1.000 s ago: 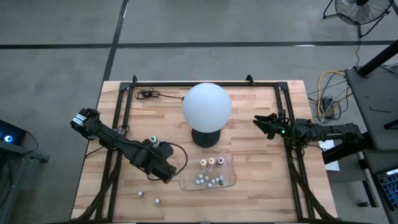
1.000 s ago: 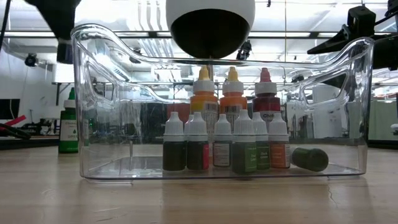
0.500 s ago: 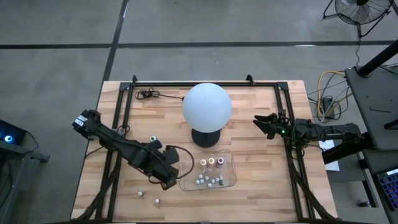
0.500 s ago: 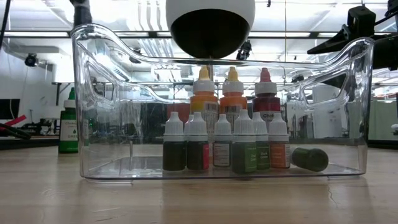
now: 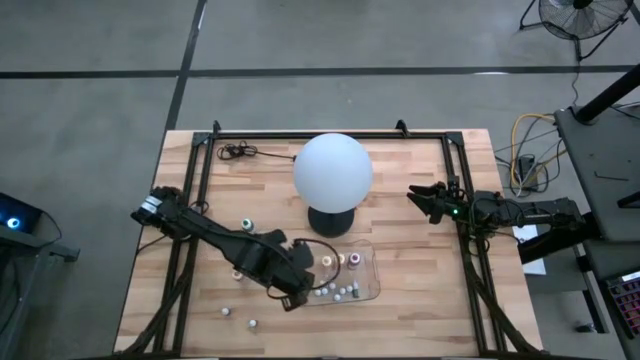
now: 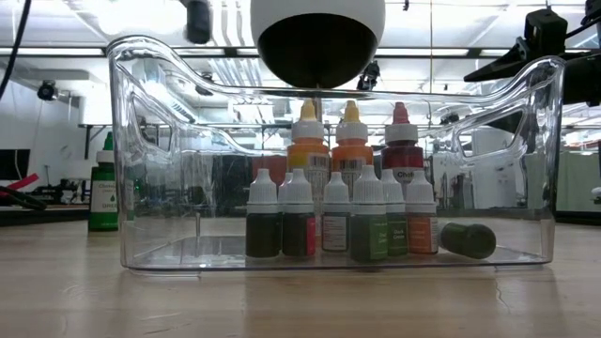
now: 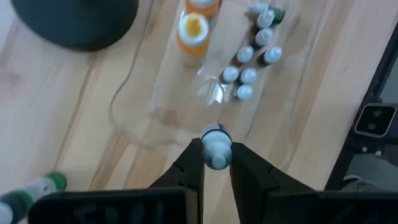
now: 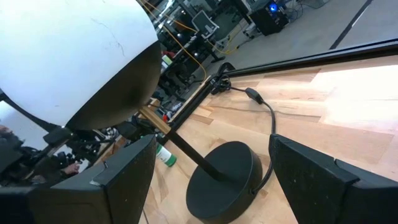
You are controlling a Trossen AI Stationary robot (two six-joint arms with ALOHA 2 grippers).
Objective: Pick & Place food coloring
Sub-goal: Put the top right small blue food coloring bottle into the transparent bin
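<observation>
The food coloring bottles stand mostly in a clear tray [image 5: 368, 290]: three taller ones with orange and pink tops [image 6: 352, 141] and several small white-capped ones [image 6: 338, 221], one lying on its side [image 6: 467, 239]. My left gripper [image 5: 298, 292] hovers over the tray's left end, shut on one small white-capped bottle [image 7: 216, 149]. Four more bottles lie loose on the table [image 5: 245, 223] [image 5: 226, 311] [image 5: 252, 323]. My right gripper [image 5: 412, 195] waits open to the right of the white globe [image 5: 333, 168]. My left gripper pinches the small bottle between its two fingertips [image 7: 194, 158], gripping its sides just under the white ribbed cap [image 7: 216, 142]. The fingers come from above, pointing down. The bottle is lifted clear over the tray's left wall; its body is hidden by the cap and fingers.
The white globe lamp stands on a black base [image 5: 330, 220] just behind the tray, with a cable [image 5: 240, 152] running to the far left corner. A black frame rail [image 5: 195, 190] borders the table. Bare wood lies to the tray's right and near side.
My left gripper has moved toward the table's right with the small bottle, from the bare wood left of the tray to above the tray's left end. It has stayed shut on the bottle. The right arm has kept still.
</observation>
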